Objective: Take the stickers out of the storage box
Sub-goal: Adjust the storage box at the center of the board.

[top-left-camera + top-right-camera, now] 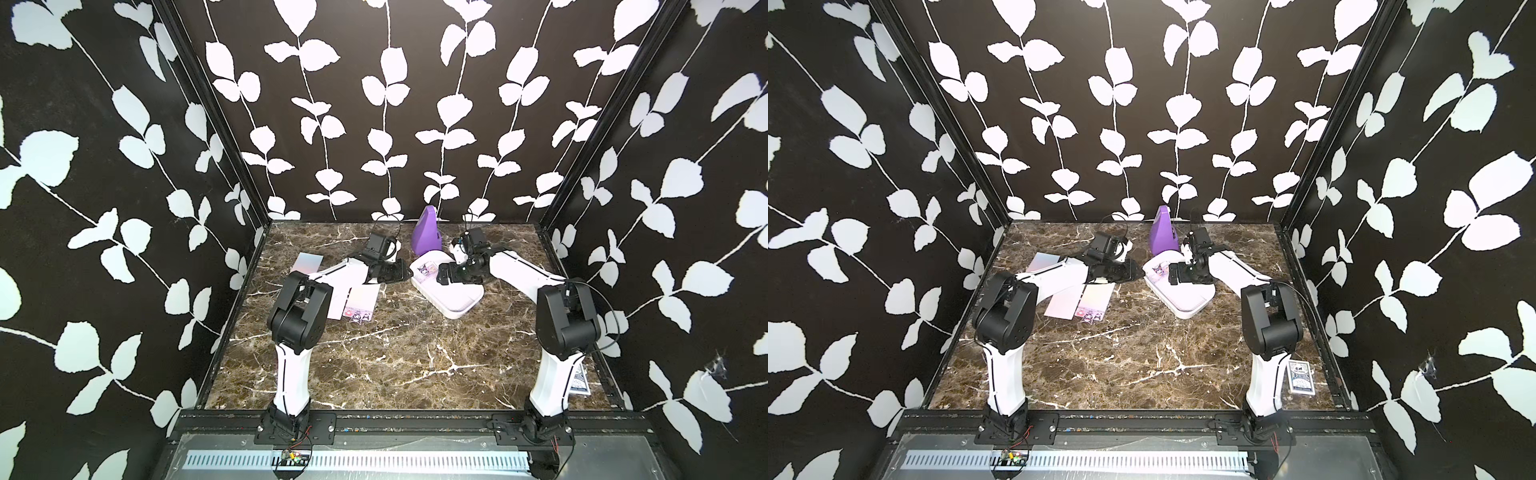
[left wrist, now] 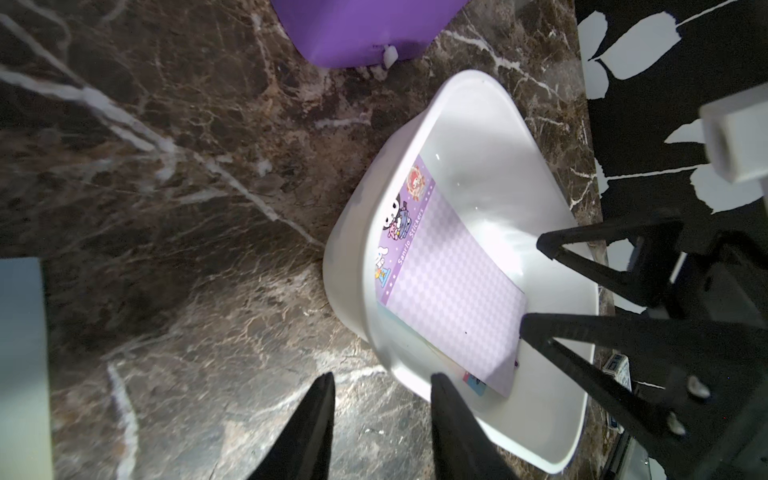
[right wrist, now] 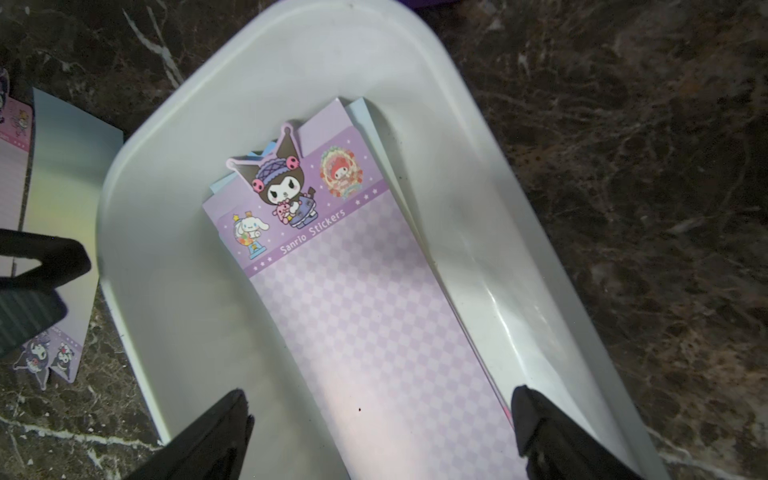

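The white storage box (image 3: 174, 232) lies on the marble right of centre, also in both top views (image 1: 461, 305) (image 1: 1192, 305). Inside it rests a stack of stickers (image 3: 374, 324), the top sheet lilac checkered with cartoon characters at its far end (image 2: 453, 286). My right gripper (image 3: 380, 395) hangs open over the near end of that stack, one finger on each side, holding nothing (image 1: 444, 275). My left gripper (image 2: 382, 377) is open and empty over the marble just beside the box's rim (image 1: 399, 272). Other stickers (image 1: 359, 301) (image 1: 1090, 301) lie flat on the table under the left arm.
A purple pyramid-shaped object (image 1: 426, 230) (image 2: 357, 33) stands just behind the box. A blue-patterned card pack (image 1: 1300, 376) lies at the near right by the right arm's base. One more pale sheet (image 1: 309, 262) lies at the far left. Black leaf-patterned walls enclose the table.
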